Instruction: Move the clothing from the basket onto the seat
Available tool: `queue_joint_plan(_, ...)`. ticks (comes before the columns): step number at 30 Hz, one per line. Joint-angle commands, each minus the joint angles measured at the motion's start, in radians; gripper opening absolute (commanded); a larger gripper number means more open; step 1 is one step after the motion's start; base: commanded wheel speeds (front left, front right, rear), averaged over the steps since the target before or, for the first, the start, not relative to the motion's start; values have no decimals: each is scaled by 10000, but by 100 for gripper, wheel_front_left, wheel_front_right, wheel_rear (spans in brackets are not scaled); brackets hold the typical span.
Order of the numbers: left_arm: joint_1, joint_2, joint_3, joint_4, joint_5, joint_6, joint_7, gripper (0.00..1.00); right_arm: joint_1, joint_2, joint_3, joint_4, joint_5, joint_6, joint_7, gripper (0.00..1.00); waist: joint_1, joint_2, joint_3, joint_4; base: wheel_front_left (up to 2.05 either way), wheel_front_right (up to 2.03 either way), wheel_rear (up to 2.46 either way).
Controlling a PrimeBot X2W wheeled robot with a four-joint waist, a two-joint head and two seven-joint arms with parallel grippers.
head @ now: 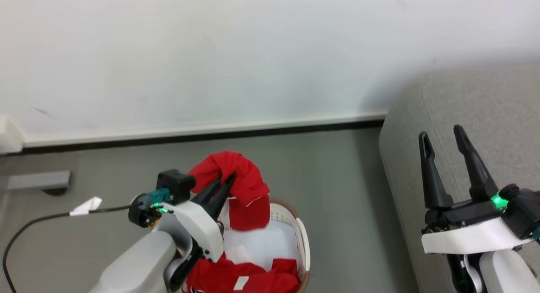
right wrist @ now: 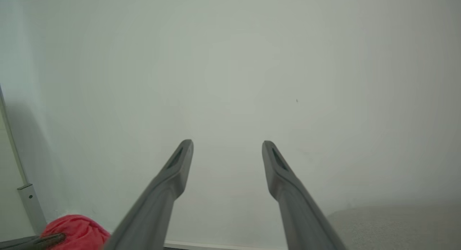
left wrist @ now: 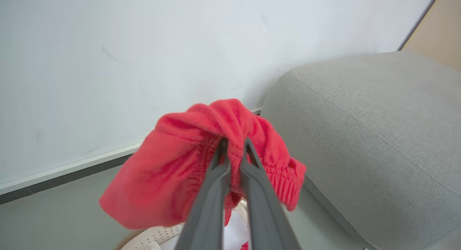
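Two red garments point(head: 247, 187) are in view, with one basket point(head: 303, 238) and one seat point(head: 485, 107). There are two grippers, one left gripper point(head: 226, 179) and one right gripper point(head: 441, 132). One white pad point(head: 270, 242) is in the basket.

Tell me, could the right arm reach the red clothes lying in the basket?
Probably yes. The right gripper is open and empty, and the basket lies uncovered on its right side, above the red clothes. The left gripper, shut on a lifted garment above it, might crowd the way.

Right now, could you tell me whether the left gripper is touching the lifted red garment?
Touching. The left wrist view shows the left gripper pinched shut on a fold of the lifted red garment.
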Motion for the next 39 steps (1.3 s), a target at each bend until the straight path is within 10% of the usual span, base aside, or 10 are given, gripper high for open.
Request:
queue_joint_plan(1,233,118,-3,-228,193,99,-7,0,272,97,75,44,436,-21,-33,100,3,0,-402,155,0,0,0)
queue_joint_plan(20,7,913,335,-3911,584,1387,318,0,893,-110,1060,64,1003,-21,-32,100,3,0,-1114,253,0,0,0)
queue_joint_plan(39,-258,449,-476,-5442,645,1207,1267,0,-713,-332,4245,2697,629,-21,-32,100,3,0,-1220,863,0,0,0)
